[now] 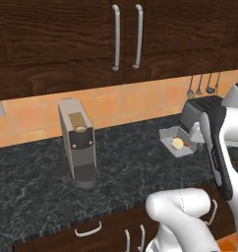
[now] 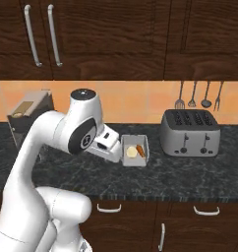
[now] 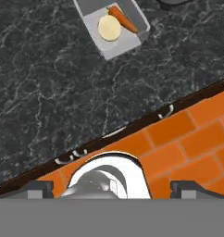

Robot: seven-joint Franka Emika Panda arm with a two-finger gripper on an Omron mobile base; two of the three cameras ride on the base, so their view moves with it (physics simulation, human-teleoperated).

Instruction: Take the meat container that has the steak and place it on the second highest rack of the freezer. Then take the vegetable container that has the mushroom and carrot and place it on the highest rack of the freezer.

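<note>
Vegetable container (image 1: 176, 142) sits on the dark marbled counter (image 1: 37, 182), a shallow light-grey tray just left of the toaster (image 2: 191, 132) and well right of the coffee machine (image 1: 78, 142). Inside it lie the mushroom (image 3: 109, 28), a pale cream round lump, and the carrot (image 3: 123, 18), a thin orange stick, side by side and touching or nearly so. Dark wooden wall cabinets (image 1: 67, 39) with long grey handles hang above an orange tiled backsplash (image 2: 135, 101); kitchen utensils (image 2: 199, 96) hang on the tiles above the toaster. Drawer fronts with curved handles run under the counter edge. In the right base view the arm's white forearm and hand reach to the tray's left side and overlap its edge; actual contact cannot be told. Hand view: gripper (image 3: 112, 187) looks down over counter edge and orange brick floor (image 3: 192, 139), tray far from the finger tips (image 3: 40, 187). Jaws stand spread fully wide, nothing between them.
</note>
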